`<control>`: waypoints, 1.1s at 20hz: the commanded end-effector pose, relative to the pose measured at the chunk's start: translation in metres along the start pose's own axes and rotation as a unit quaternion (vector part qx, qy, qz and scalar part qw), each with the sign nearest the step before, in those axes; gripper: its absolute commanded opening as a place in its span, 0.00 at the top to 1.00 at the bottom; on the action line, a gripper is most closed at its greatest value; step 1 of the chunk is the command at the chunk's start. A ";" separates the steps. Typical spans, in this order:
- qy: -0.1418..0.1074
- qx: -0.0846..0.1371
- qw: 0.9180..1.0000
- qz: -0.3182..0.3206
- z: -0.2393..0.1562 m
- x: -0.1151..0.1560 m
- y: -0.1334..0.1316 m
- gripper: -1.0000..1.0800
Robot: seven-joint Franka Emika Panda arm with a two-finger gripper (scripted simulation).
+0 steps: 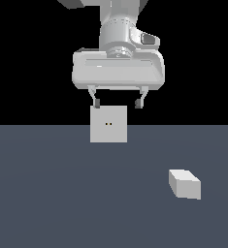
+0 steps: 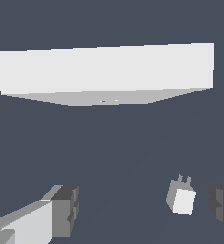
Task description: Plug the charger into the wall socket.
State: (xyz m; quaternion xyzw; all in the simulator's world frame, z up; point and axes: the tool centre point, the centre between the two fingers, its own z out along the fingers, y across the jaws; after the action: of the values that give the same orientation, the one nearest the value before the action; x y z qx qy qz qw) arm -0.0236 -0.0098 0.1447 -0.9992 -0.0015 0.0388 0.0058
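The charger (image 1: 185,183) is a small off-white block lying on the grey floor toward the exterior view's right. In the wrist view the charger (image 2: 181,197) shows two small prongs on one end. The wall socket (image 1: 108,124) is a flat upright off-white square plate with two tiny dark holes at its centre, standing near the middle. It also shows in the wrist view (image 2: 104,71), seen from above. My gripper (image 1: 117,103) hangs open and empty above the socket, well apart from the charger. Both fingertips show in the wrist view.
A flat dark grey floor (image 1: 62,193) spreads under everything. No other objects show.
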 end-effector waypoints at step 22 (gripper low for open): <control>0.038 -0.003 0.998 0.058 0.052 -0.052 0.060 0.04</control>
State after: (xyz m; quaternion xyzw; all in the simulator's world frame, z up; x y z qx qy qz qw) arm -0.0724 -0.0625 0.1022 -0.9987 0.0499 0.0055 0.0012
